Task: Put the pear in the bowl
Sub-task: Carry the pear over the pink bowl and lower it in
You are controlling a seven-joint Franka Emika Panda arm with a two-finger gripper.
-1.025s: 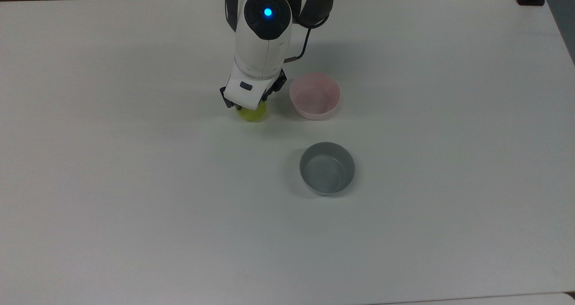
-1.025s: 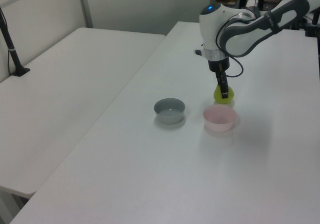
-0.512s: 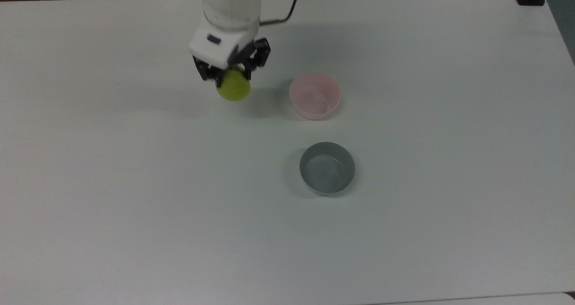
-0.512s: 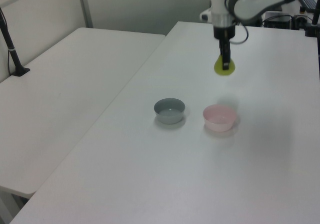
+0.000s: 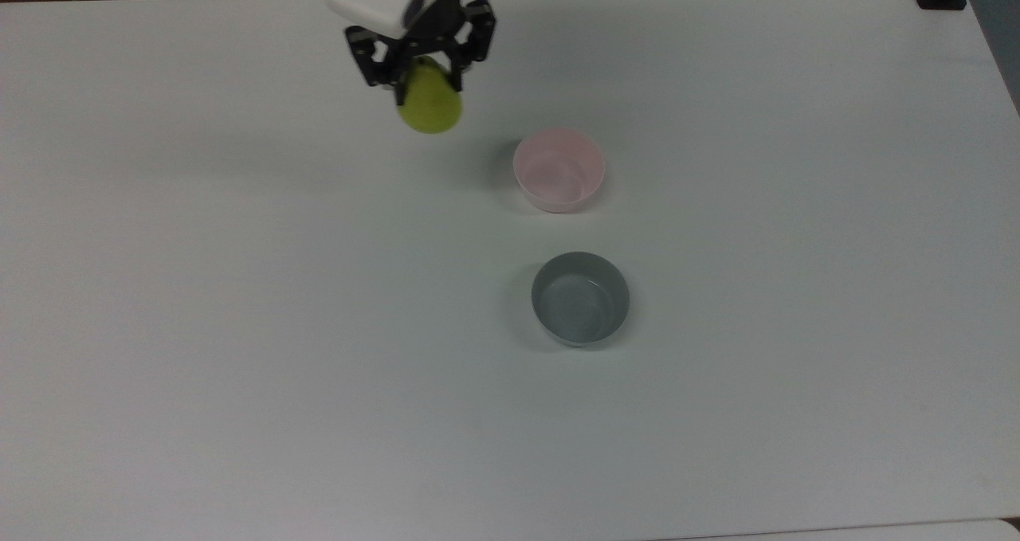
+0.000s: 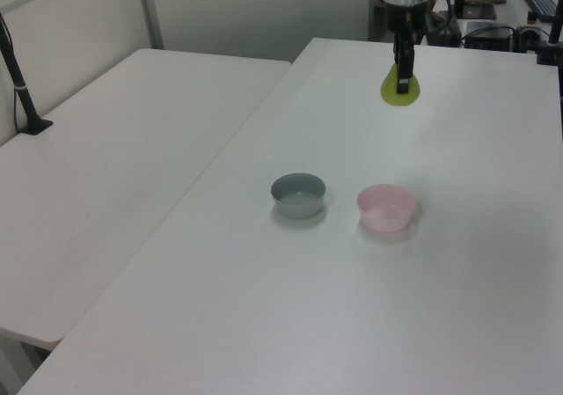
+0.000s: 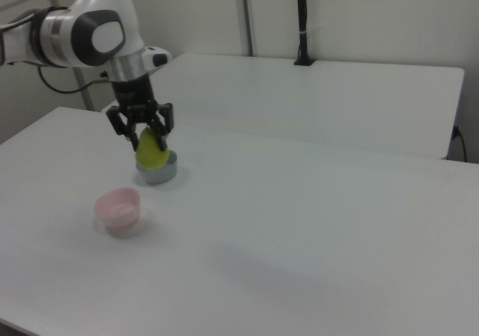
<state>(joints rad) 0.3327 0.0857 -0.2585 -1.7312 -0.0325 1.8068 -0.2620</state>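
My gripper [image 5: 418,79] [image 6: 403,78] [image 7: 144,138] is shut on the yellow-green pear [image 5: 431,107] [image 6: 399,91] [image 7: 150,153], which hangs high above the table. The pale pink bowl [image 5: 559,169] [image 6: 386,208] [image 7: 118,207] stands empty on the white table, to the right of the pear and nearer the front in the top view. In the right view the bowl sits below and left of the held pear.
An empty grey bowl [image 5: 580,298] [image 6: 298,194] [image 7: 159,172] stands in front of the pink one in the top view. A second white table [image 6: 106,157] adjoins on the left view's left, with a black pole [image 6: 21,87] on it.
The gripper, shut on the pear, has lifted it off the table beside the pink bowl and carried it up and toward the top view's upper edge.
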